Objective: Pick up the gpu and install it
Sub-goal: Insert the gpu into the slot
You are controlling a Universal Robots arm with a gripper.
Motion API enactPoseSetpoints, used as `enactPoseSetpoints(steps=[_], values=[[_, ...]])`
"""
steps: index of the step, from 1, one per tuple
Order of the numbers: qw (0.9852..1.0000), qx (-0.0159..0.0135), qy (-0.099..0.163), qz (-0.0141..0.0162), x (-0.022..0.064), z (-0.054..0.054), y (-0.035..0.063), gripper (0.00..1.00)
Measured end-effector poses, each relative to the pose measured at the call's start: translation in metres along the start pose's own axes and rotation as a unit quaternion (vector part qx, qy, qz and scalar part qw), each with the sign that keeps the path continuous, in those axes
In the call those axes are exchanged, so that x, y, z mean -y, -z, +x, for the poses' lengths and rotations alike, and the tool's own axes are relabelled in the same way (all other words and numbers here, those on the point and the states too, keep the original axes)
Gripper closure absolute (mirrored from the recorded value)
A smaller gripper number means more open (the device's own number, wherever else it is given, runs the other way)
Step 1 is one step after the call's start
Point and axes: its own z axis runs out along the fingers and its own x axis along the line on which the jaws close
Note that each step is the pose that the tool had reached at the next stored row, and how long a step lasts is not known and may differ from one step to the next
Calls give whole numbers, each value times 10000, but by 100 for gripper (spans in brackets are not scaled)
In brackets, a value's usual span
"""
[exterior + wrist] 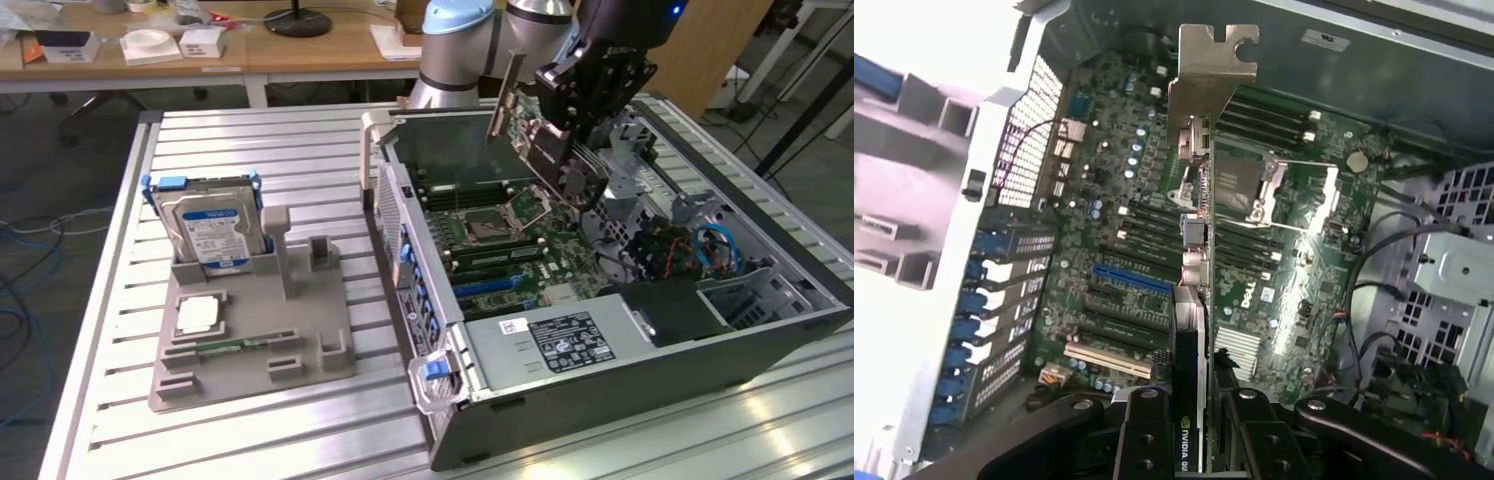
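- The gpu (pixel 545 150) hangs at a slant over the open case (pixel 667 350), gripped by the tool (pixel 571 125) above the motherboard (pixel 494 230) and not yet seated in any slot.
- The tool (pixel 1189 405) is closed on the card. Its black fingers (pixel 1144 430) pinch both faces at the end away from the bracket (pixel 1209 70).
- Step in hand, as a judgement: the pick-up looks done and the carry has reached the case, so the install is what remains.
- That install appears to call for squaring the card to the board, lining its bottom edge up with a long slot such as the blue one (pixel 1129 283), and bringing the bracket to the rear wall of the case. A skewed approach could jam on the neighbouring slots.
- The card is thin and flat, with a green board and a black face carrying white lettering between the fingers. The metal bracket is pale and notched at its end, and the wrist view shows the card almost edge-on.
- Beside the case, towards the exterior view's left, a hard drive (pixel 207 225) stands upright in a grey holder (pixel 254 340) on the slatted worktop (pixel 267 140).
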Motion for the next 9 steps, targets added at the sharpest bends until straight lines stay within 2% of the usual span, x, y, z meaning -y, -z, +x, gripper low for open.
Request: enactPoseSetpoints(steps=[4,9], values=[[9997,-10,245,6,0,-1,0,74],[9985,-22,555,12,0,-1,-1,74]])
